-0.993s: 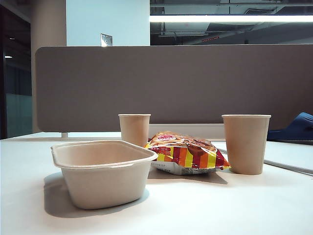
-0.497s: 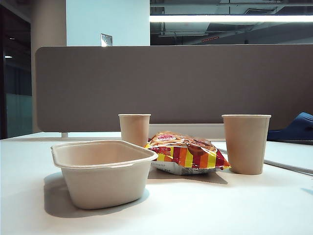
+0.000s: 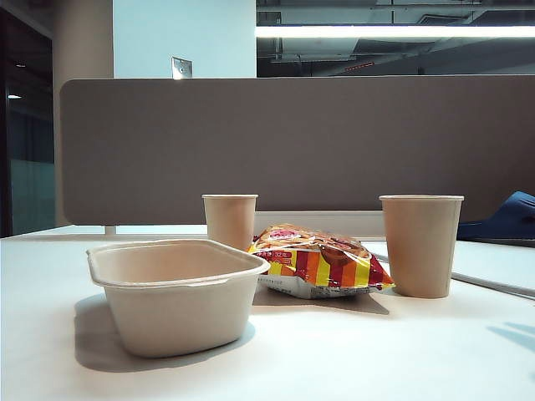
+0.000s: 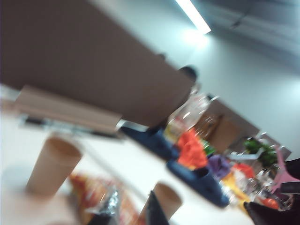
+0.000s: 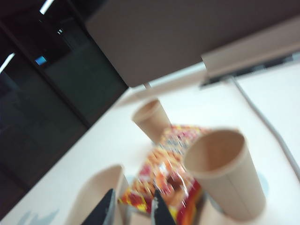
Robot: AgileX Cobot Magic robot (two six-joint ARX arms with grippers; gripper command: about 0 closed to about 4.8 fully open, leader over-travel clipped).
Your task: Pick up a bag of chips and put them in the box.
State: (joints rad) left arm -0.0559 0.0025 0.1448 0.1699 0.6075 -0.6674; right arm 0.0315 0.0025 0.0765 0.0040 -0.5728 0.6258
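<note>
On the desk point(image 3: 351, 359), the bag of chips point(image 3: 319, 261) is lying flat between two paper cups, left cup point(image 3: 230, 220) just behind it, right cup point(image 3: 420, 246) just beside it. Box point(image 3: 175, 294) is sitting in front-left of the bag, apart from it, nothing showing inside. Grey partition point(image 3: 301, 146) is standing behind everything. Neither arm is showing in the exterior view. Left hand point(image 4: 126, 216) is hovering above the bag, only dark finger tips showing at the blurred frame edge; opening: part open. Right hand point(image 5: 132, 208) is raised short of the bag and box, fingers point(image 5: 106, 210) set narrowly apart, holding nothing.
</note>
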